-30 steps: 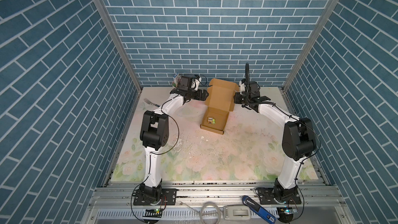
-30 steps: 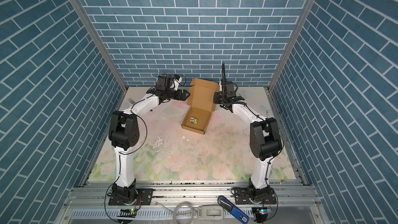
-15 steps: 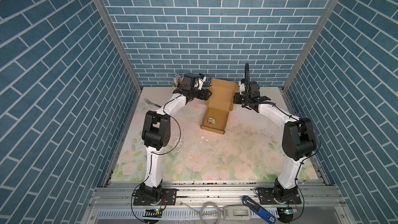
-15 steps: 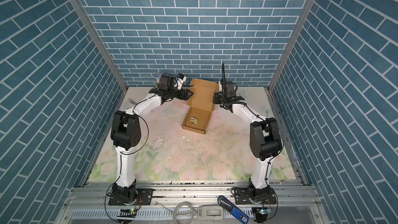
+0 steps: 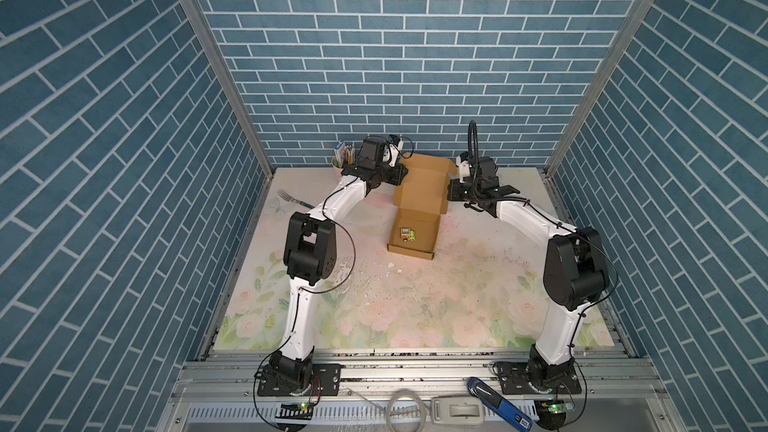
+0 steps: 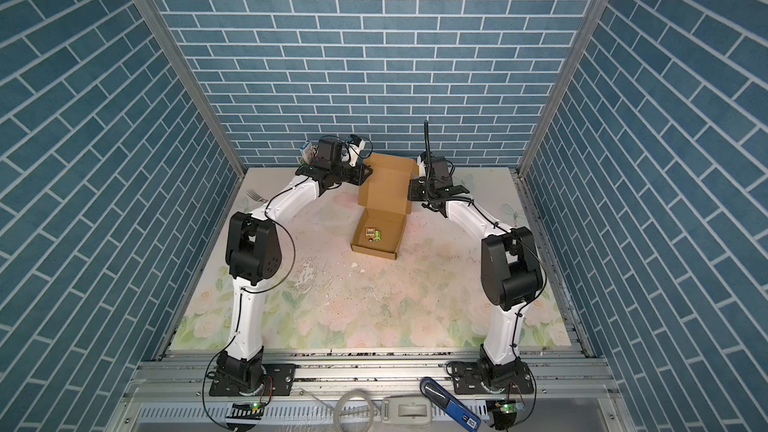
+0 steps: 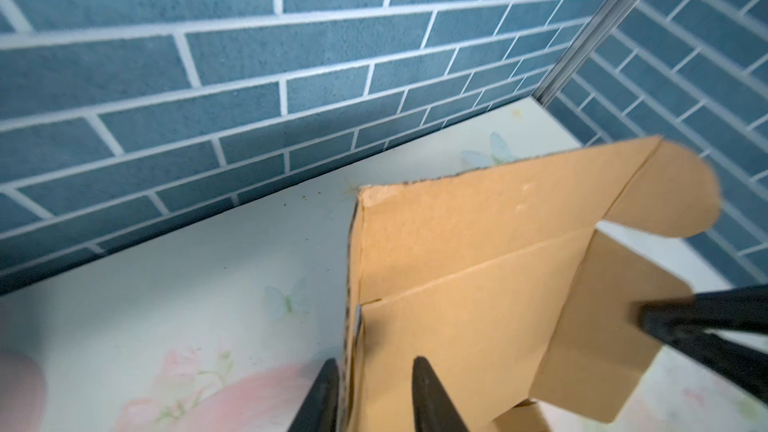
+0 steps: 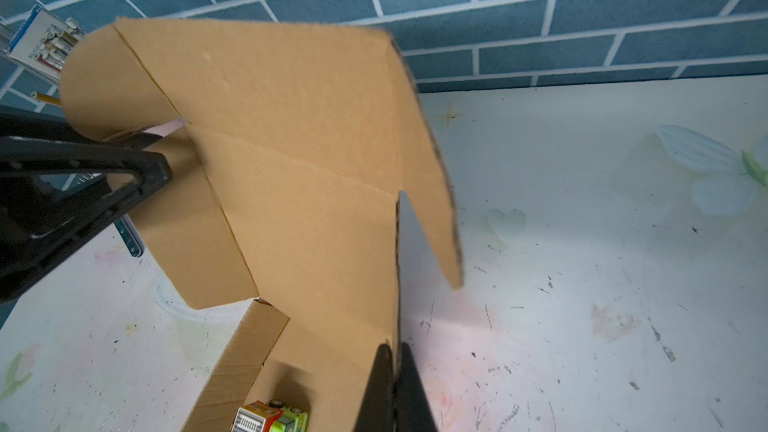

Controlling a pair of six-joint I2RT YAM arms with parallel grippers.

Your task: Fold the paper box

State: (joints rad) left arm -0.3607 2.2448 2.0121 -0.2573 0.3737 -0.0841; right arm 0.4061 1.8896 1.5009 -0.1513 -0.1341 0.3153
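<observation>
Paper box (image 5: 419, 189) on table (image 5: 415, 305), lid raised between the two grippers, right gripper (image 8: 392, 388) jaws clenched on one lid edge, left gripper (image 7: 374, 392) jaws part-open astride the opposite edge

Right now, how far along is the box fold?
Done: the paper box has tray walls standing, a toy truck inside. In hand: the right gripper pinches the raised lid by one side edge; the left gripper straddles the opposite edge, jaws apart. Left: fold the lid down and tuck its flaps.
</observation>
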